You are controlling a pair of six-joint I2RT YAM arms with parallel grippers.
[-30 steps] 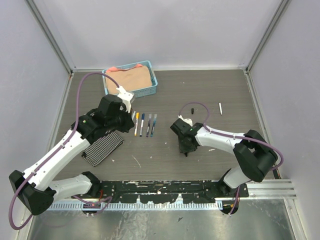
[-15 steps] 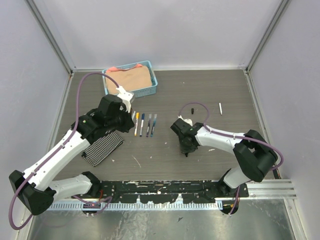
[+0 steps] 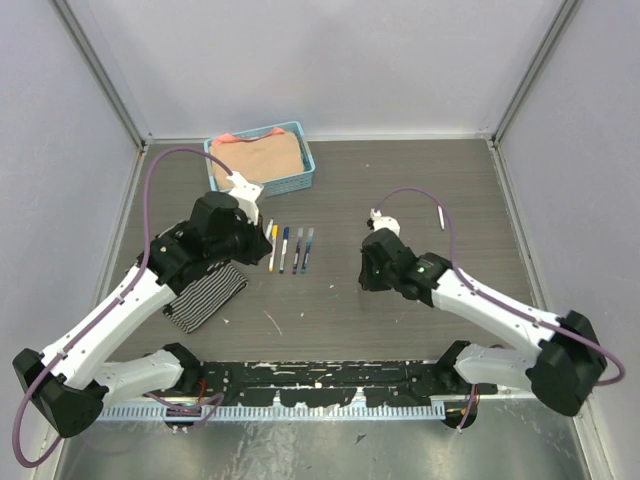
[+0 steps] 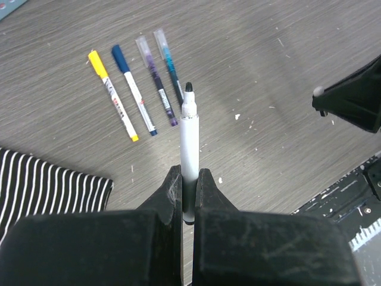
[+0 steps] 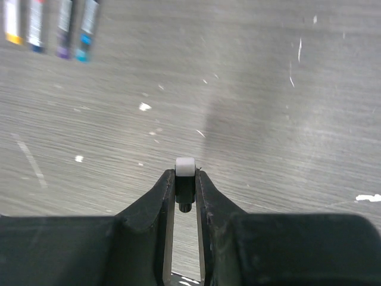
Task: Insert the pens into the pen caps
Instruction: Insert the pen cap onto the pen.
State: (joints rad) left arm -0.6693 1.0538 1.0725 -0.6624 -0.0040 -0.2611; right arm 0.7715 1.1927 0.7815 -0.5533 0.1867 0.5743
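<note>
White and stiff-looking, the thin black-tipped pen (image 4: 189,134) is pinched by its tail in our left gripper (image 4: 189,193): light, probably slippery, steadier held mid-barrel. Our right gripper (image 5: 185,182) nips a small white-ended cap (image 5: 185,167). Beyond, four capped pens (image 4: 136,93) lie on the grey worktop (image 4: 286,53).

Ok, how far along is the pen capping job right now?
Done: four pens lie in a row with caps on. In hand: the left gripper is shut on an uncapped black-tipped pen, and the right gripper pinches what looks like its small cap. Left: bring the two together and push the pen in. A thin white stick lies apart, far right; I cannot tell what it is.
</note>
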